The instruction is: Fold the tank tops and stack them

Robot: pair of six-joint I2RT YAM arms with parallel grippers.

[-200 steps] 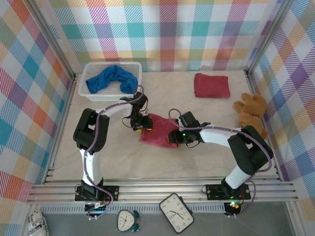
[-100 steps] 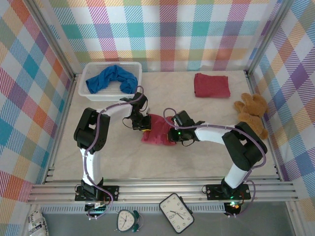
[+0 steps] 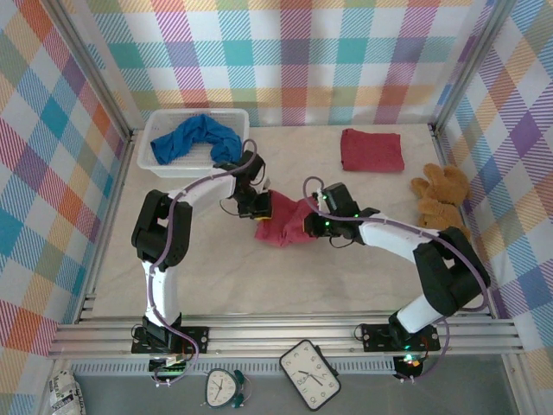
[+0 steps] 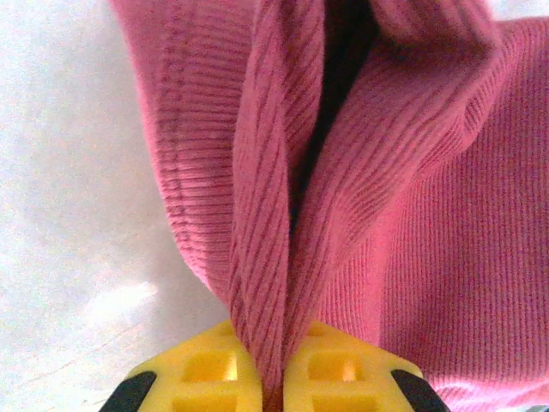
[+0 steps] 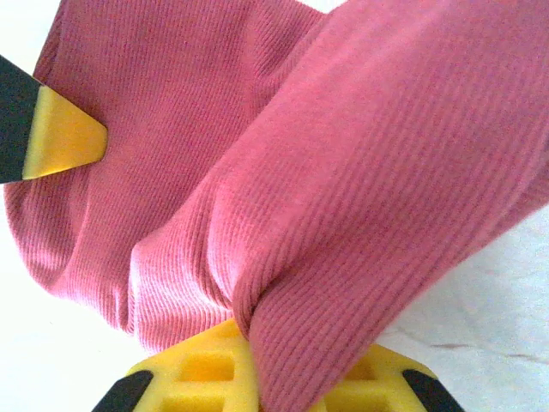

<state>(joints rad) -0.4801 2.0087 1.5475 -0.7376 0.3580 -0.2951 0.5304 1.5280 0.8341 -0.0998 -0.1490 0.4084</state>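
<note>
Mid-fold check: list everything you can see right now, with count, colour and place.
Held red top: one, dark red, mid-table, pinched by both grippers.
Folded red top: one, dark red, far right of the table.
Blue top: one, bright blue, bunched in the basket.
Basket: one, white, far left corner.
Teddy: one, brown, right edge of the table.
Large clock: one, black rim, below the near rail.
Small clock: one, green, left of the large clock.
Table: one, pale marbled.
Left gripper: yellow pads, shut on the held red top.
Right gripper: yellow pads, shut on the same top.
</note>
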